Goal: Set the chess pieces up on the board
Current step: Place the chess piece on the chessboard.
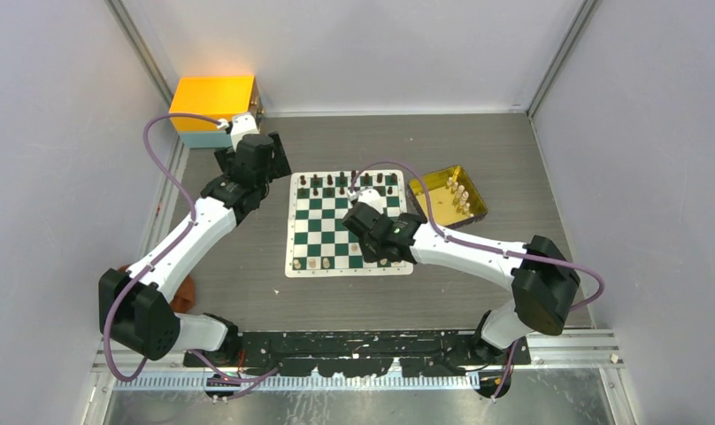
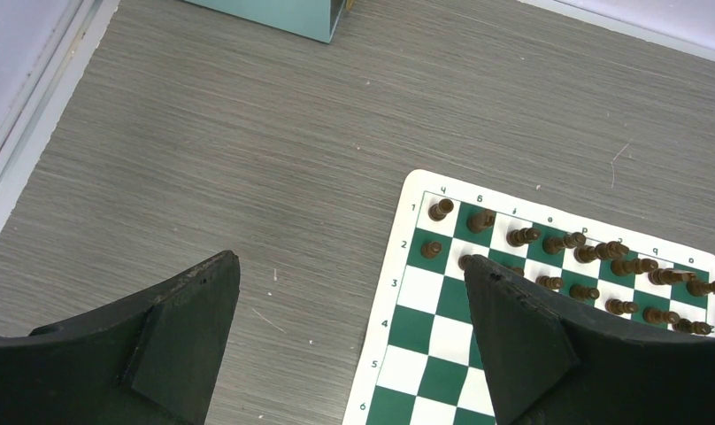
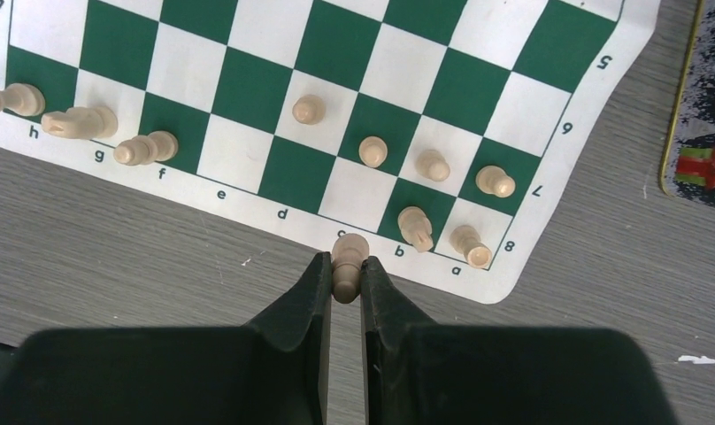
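Right gripper point(image 3: 343, 267) pinching a cream piece point(image 3: 349, 249) at its tips — at the board point(image 3: 248, 88) edge, left gripper point(image 2: 352, 263) spread

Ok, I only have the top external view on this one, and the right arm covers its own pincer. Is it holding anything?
Observer: Yes, the right wrist view shows the right pincer shut on a pale piece, over the edge of the board at file c.
Operator: And the left one?
Observer: The left pincer is open and empty, off the board beside the dark pieces.
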Robot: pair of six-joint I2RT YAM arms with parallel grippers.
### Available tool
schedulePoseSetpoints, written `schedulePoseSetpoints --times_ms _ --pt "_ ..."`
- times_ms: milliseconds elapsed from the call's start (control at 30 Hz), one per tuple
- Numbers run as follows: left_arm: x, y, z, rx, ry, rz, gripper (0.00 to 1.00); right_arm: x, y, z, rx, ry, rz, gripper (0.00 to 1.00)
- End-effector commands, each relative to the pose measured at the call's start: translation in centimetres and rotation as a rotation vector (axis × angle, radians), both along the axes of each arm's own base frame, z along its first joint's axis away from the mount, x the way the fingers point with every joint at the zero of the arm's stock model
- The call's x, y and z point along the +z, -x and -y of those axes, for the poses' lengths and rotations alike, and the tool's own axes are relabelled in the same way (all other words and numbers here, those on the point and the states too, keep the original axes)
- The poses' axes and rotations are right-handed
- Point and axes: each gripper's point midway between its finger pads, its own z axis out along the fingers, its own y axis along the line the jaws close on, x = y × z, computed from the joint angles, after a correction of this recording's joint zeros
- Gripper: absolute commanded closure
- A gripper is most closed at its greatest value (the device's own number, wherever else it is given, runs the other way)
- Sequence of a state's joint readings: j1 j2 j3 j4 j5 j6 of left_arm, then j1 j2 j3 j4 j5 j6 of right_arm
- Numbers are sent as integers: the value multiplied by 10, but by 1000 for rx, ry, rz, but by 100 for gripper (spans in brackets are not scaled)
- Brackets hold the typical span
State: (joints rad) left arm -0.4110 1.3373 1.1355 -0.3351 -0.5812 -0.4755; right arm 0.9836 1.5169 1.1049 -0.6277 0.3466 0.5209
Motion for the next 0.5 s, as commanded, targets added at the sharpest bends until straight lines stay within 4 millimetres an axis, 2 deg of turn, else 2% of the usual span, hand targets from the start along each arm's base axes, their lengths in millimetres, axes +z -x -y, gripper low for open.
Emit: schedulePoseSetpoints --times_ms 0,467 --pt "12 1 1 4 25 37 2 1 -10 -13 4 -48 66 100" --pt "7 -2 2 1 12 26 2 -28 -12 -9 37 -35 115 100"
